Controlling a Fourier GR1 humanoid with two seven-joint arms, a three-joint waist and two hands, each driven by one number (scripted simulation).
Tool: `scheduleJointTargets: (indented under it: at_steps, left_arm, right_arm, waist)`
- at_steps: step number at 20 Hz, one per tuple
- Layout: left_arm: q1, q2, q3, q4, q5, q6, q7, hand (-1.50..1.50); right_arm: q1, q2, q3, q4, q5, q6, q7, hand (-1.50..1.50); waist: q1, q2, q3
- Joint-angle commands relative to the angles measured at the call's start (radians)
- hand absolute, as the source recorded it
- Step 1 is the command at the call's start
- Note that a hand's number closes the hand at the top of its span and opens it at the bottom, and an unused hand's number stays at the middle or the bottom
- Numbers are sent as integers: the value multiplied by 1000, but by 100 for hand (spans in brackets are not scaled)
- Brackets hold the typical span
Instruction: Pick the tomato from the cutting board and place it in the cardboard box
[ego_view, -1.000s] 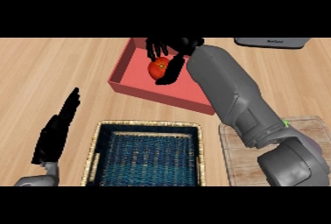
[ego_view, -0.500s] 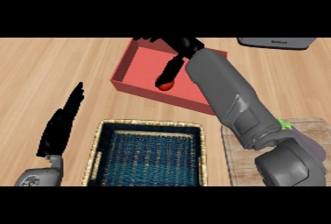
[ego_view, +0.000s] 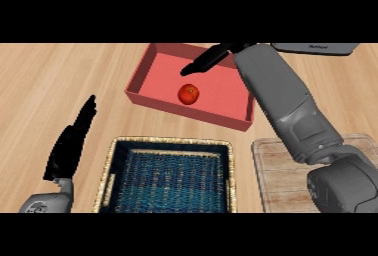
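The red tomato (ego_view: 189, 94) lies on the floor of the red cardboard box (ego_view: 148, 75) at the middle back of the counter. My right hand (ego_view: 207, 60) hangs over the box, just above and behind the tomato, fingers straight and open, holding nothing. The wooden cutting board (ego_view: 284, 175) lies at the lower right, partly hidden by my right forearm, with nothing showing on it. My left hand (ego_view: 70, 142) rests open at the lower left, fingers pointing up, apart from everything.
A woven basket (ego_view: 111, 165) with a blue lining sits at the front middle, between my left hand and the cutting board. A grey appliance (ego_view: 317, 48) peeks in at the back right edge. Bare wooden counter spreads to the left of the box.
My right hand has let go of the tomato, which now lies in the box. The hand has opened and risen a little; the left hand has stayed put.
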Motion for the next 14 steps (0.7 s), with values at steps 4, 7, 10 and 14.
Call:
scheduleJointTargets:
  at_steps: [4, 7, 10, 14]
  left_arm:
    - [-9, 2, 3, -5, 13, -12, -23, 0]
    - [8, -3, -5, 6, 3, -7, -42, 0]
    - [-13, -4, -5, 21, -5, -3, -35, 0]
    - [-19, 6, 4, 5, 12, -18, -24, 0]
  right_arm:
    - [19, -183, -112, 2, -99, 40, 51, -150]
    - [33, -260, -131, 3, -113, 67, 65, -150]
    - [80, -322, -142, 3, -123, 133, 26, -150]
    - [99, -415, -147, 1, -125, 221, 19, -150]
  waist:
    - [14, 14, 1]
    - [18, 17, 1]
    - [23, 32, 3]
    - [38, 35, 5]
